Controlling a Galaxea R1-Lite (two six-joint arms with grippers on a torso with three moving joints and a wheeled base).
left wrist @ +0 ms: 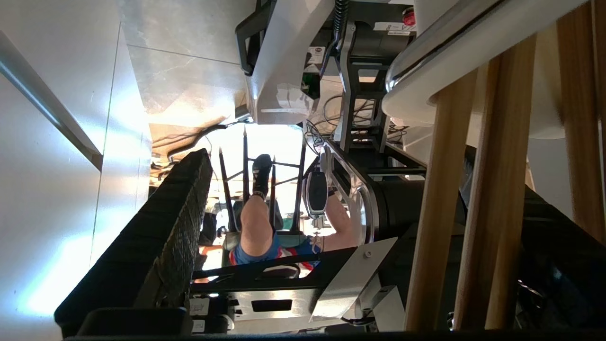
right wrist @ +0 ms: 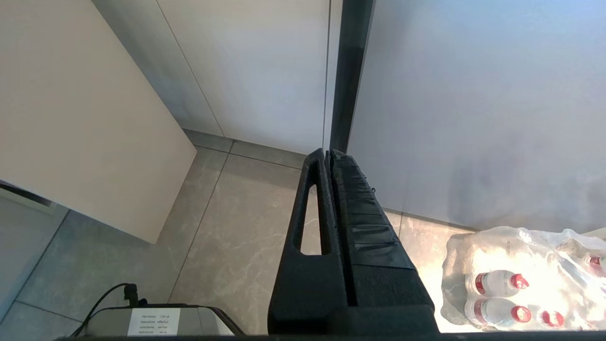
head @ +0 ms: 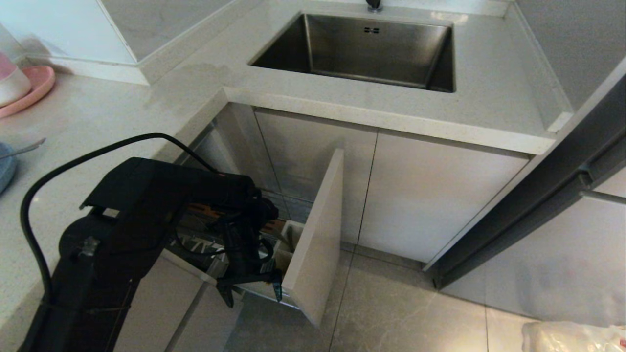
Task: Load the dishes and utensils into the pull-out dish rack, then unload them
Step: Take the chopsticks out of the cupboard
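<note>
The pull-out dish rack (head: 315,234) stands pulled out under the counter, beige front panel toward the floor. My left arm reaches down into it beside the white utensil cup (head: 288,240). The left gripper (head: 253,292) hangs open. In the left wrist view two wooden chopsticks (left wrist: 440,213) stand close by against the cup's white rim (left wrist: 416,90), between the wide-apart fingers (left wrist: 165,246), and nothing is clamped. A pale-blue plate (head: 4,172) with a silver utensil (head: 24,147) lies on the counter at the far left. My right gripper (right wrist: 330,154) hangs shut over the floor.
A pink plate (head: 32,88) with a pink-and-white bowl (head: 10,80) sits at the counter's back left. The steel sink (head: 362,49) is beyond. A wrapped pack of water bottles (right wrist: 521,279) lies on the floor at the right. A seated person's legs (left wrist: 255,222) show behind the robot.
</note>
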